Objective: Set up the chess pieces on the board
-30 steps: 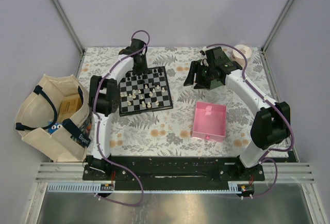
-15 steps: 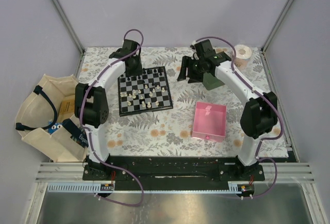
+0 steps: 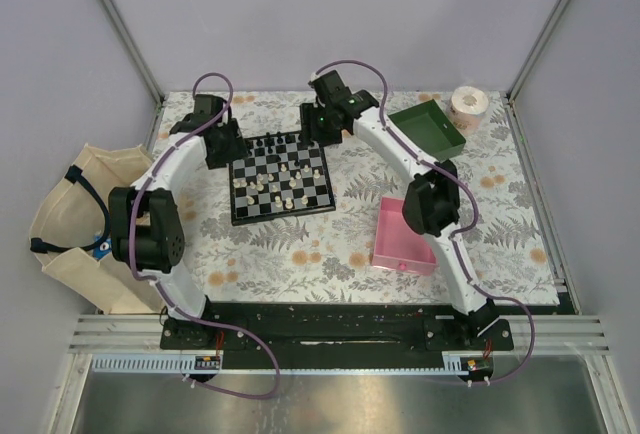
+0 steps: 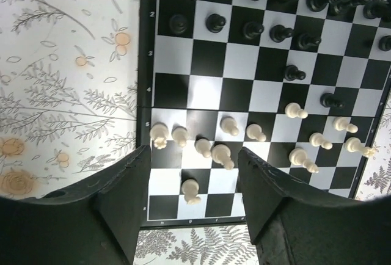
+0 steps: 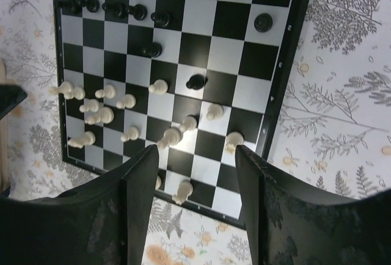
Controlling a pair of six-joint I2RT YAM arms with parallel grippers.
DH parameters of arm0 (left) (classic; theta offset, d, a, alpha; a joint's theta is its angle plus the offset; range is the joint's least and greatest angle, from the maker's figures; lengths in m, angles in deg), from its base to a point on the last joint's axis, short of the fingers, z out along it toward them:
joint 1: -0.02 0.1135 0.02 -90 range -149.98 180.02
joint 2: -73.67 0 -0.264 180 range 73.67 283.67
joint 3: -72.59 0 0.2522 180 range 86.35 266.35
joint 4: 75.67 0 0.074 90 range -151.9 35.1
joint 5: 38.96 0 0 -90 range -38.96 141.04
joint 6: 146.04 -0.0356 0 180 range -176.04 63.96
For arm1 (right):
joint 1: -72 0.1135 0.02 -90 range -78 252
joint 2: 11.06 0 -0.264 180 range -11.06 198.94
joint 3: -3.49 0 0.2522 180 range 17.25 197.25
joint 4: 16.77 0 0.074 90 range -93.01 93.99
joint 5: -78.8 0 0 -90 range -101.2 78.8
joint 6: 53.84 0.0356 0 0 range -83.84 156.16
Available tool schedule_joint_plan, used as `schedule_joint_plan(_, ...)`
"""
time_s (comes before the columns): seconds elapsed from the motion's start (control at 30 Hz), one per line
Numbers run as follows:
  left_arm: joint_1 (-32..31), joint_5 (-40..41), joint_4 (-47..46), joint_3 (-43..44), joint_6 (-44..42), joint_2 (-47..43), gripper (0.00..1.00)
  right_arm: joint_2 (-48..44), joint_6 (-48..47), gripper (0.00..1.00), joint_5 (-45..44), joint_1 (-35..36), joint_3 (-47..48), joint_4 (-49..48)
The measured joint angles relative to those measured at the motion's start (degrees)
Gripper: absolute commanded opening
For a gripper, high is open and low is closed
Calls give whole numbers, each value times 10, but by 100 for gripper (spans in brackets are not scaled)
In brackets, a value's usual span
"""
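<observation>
The black-and-white board (image 3: 285, 212) lies left of centre, with cream-white chess pieces (image 3: 275, 189) on its near half and black ones (image 3: 290, 149) on its far half. My left gripper (image 3: 220, 146) hovers beside the board's far left corner. In the left wrist view the left gripper (image 4: 194, 185) is open over the board (image 4: 146, 63), nothing between its fingers, white pieces (image 4: 221, 154) below it and black pieces (image 4: 281, 33) beyond. My right gripper (image 3: 323, 132) hangs at the far right corner; the right gripper (image 5: 197, 179) is open and empty above the board (image 5: 283, 57) and white pieces (image 5: 171, 135).
A green tray (image 3: 427, 126) sits at the back right, beside a roll of tape (image 3: 468, 104). A pink tray (image 3: 405, 236) lies right of the board, partly under the right arm. A cream tote bag (image 3: 70, 224) stands off the table's left edge.
Both arms swung left. The right gripper left the green tray and came over the board's far right corner. The left gripper moved off the board's far edge to its left corner and opened wider.
</observation>
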Motion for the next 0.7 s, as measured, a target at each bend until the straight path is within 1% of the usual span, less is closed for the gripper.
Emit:
schedule_joint_plan(0.03, 6, -1, 0, -7, 0, -6, 63, 17, -2, 60, -3, 2, 20, 1)
schedule_joint_plan(0.1, 13, -3, 0, -16, 0, -18, 78, 46, -2, 60, -5, 5, 50, 3)
schedule_joint_plan(0.13, 14, -4, -1, -19, -1, -24, 81, 52, -3, 60, -5, 5, 54, 4)
schedule_joint_plan(0.23, 18, -10, -4, -31, 0, -50, 84, 64, -6, 60, -13, 10, 56, 2)
schedule_joint_plan(0.4, 34, -37, -6, -35, 0, -78, 87, 90, -15, 59, -15, 24, 75, -15)
schedule_joint_plan(0.53, 46, -45, -6, -38, -2, -84, 87, 113, -17, 58, -15, 36, 97, -29)
schedule_joint_plan(0.7, 47, -53, -6, -38, -7, -84, 85, 129, -18, 57, -15, 42, 101, -37)
